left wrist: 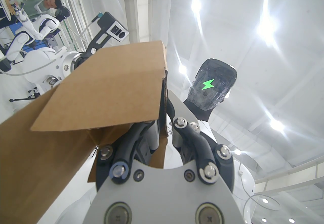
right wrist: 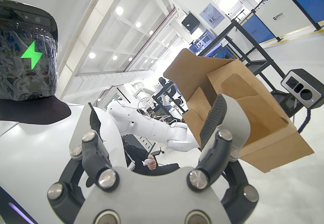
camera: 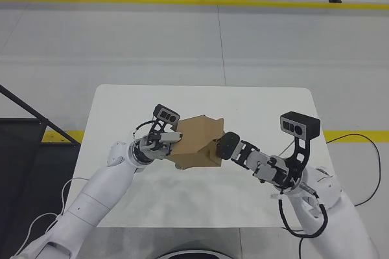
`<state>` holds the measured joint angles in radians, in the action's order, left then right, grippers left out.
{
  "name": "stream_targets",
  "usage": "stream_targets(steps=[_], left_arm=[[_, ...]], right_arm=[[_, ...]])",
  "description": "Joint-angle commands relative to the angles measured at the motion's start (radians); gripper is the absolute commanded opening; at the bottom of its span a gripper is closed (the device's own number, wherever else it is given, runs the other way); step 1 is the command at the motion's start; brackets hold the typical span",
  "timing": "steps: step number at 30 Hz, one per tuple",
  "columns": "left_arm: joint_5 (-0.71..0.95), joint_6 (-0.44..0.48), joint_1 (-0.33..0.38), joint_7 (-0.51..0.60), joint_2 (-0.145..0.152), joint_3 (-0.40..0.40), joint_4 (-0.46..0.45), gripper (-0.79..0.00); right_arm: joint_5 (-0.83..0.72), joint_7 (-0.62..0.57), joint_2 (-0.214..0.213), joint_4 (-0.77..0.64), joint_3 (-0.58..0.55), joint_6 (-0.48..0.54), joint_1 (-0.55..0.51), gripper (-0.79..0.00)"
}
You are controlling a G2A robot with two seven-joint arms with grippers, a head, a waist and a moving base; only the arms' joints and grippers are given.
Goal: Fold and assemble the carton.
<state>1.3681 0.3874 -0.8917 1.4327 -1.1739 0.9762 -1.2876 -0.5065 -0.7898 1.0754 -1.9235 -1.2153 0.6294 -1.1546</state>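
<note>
The left hand (camera: pixel 172 142) clamps the carton (camera: pixel 196 142) (long axis hand to hand), open end facing the spread right hand (camera: pixel 223 146).

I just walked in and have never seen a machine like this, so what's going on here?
A two-armed robot is putting together a brown cardboard carton over a white table. Its left gripper is clamped on one edge of the carton. The right gripper is at the opposite side with its fingers wide apart and one finger right beside the cardboard. The carton is only partly formed, with flaps sticking out loose.
</note>
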Motion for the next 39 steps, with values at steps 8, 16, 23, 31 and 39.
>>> stream_targets(steps=[8, 16, 23, 31, 39], left_arm=[[0.000, 0.000, 0.000, 0.000, 0.000, 0.000, 0.000, -0.785], [0.000, 0.000, 0.000, 0.000, 0.000, 0.000, 0.000, -0.785], [0.000, 0.000, 0.000, 0.000, 0.000, 0.000, 0.000, -0.785], [0.000, 0.000, 0.000, 0.000, 0.000, 0.000, 0.000, -0.785], [0.000, 0.000, 0.000, 0.000, 0.000, 0.000, 0.000, -0.785]], right_arm=[[0.153, 0.095, 0.011, -0.016, 0.008, 0.033, 0.003, 0.000], [0.255, 0.188, 0.022, -0.036, 0.015, 0.074, -0.012, 0.000], [0.355, 0.239, 0.030, -0.053, 0.034, 0.095, -0.033, 0.000], [0.473, 0.309, 0.039, -0.062, 0.038, 0.100, -0.041, 0.000], [0.493, 0.365, 0.045, -0.061, 0.043, 0.130, -0.068, 0.000]])
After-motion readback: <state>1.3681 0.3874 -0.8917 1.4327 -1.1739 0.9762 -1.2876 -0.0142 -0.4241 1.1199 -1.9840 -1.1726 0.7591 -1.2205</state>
